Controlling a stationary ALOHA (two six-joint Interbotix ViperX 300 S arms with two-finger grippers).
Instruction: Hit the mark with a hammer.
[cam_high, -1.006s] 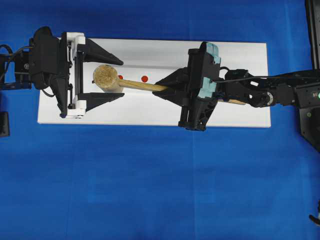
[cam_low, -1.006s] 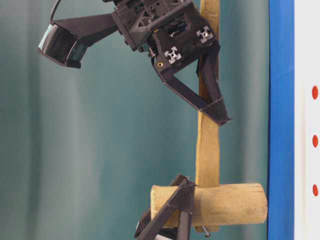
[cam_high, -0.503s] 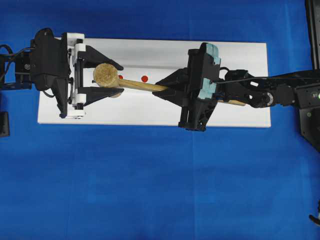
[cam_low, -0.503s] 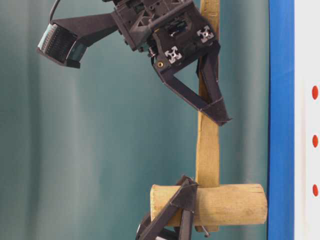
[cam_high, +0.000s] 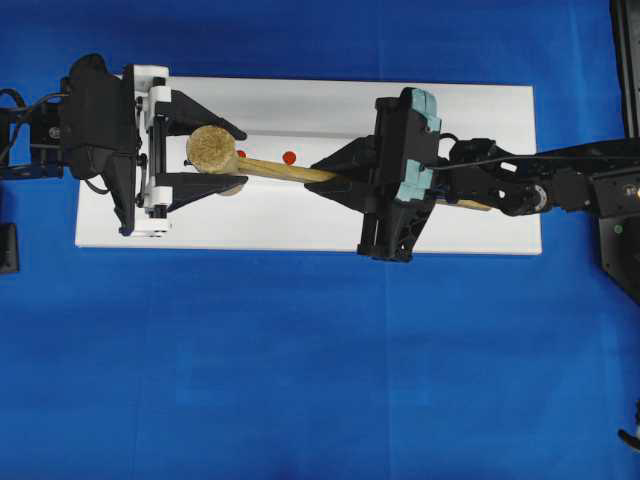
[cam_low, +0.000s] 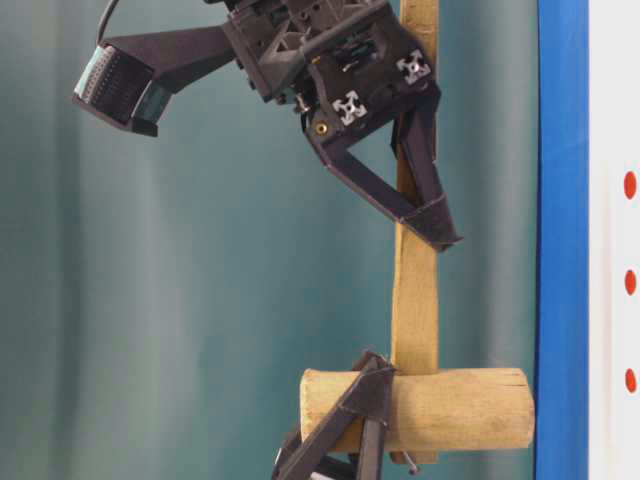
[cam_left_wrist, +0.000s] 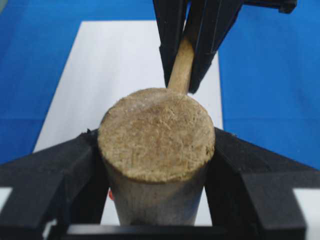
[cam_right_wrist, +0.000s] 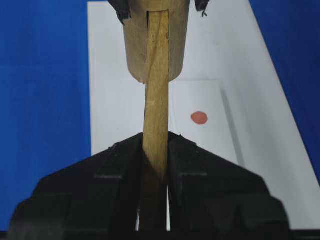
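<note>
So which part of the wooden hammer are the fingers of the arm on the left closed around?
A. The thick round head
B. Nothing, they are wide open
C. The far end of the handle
A. In the left wrist view the left gripper has one black finger pressed on each side of the hammer head.

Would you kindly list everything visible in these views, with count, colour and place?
hammer: one, light-tan wood, above the board, head at the left, handle running right.
white board: one, white, lying on the cloth.
red marks: two show from overhead, three from table level, red, in a row on the board.
blue cloth: one, blue, covering the table.
left gripper: one, black, jaws closed on the hammer's head.
right gripper: one, black, jaws around the handle; grip firmness unclear.
</note>
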